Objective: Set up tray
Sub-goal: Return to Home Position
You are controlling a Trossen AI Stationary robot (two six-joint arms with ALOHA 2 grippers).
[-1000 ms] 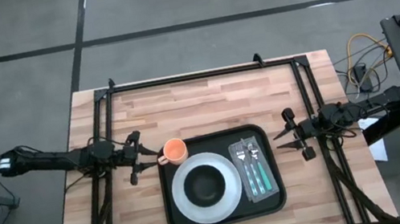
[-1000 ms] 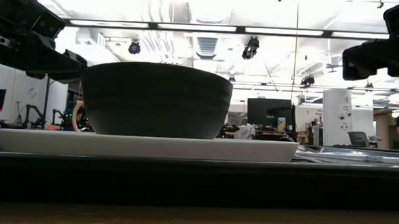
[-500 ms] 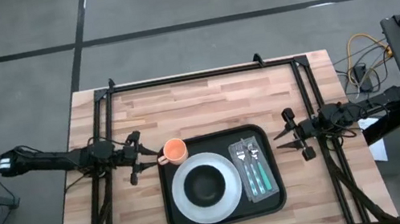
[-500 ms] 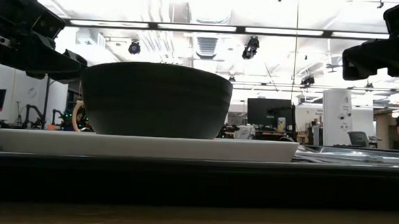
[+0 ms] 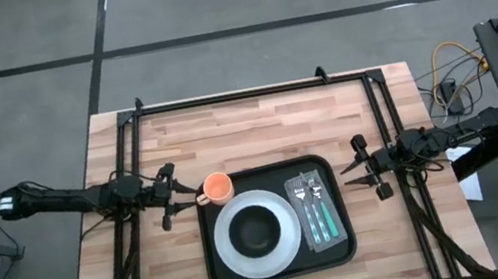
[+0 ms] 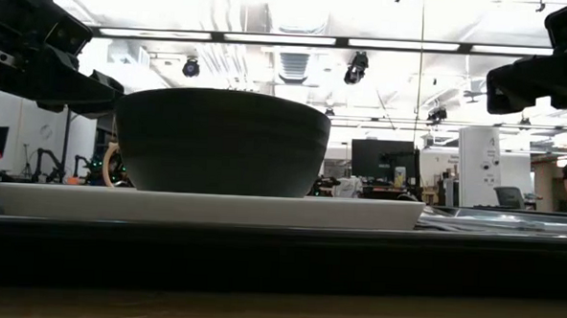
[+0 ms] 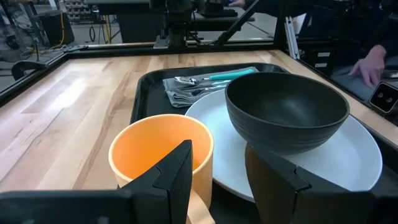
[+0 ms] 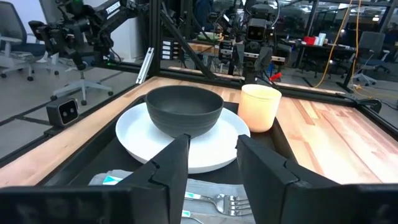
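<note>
The high view shows the big black tray (image 5: 270,173) lying flat on the wooden desk (image 5: 228,133), in the middle of the near half, between the two arms. On the left part of the tray sits a round white plate (image 5: 239,254), and a dark bowl (image 5: 262,227) stands upright in the middle of the plate. An orange cup (image 5: 218,186) stands at the far left corner of the tray, just beside the plate. On the right part of the tray lies a small grey napkin (image 5: 332,197). A fork (image 5: 306,209), a knife (image 5: 315,212) and a spoon (image 5: 323,210) with blue-green handles lie side by side on top of the napkin.

The left pincer (image 5: 177,192) is just to the left of the tray, close to the orange cup but not touching it. Its two fingers are apart and hold nothing. The left wrist view looks between those fingers at the cup, with the bowl and plate behind it.

The right pincer (image 5: 351,175) is just to the right of the tray, near the napkin, and points at it. Its fingers are apart too, and nothing is between them. The right wrist view looks across the napkin to the bowl, the plate and the cup.

In the low view the bowl and plate fill the middle, and both arms are above the desk, one at each side
</note>
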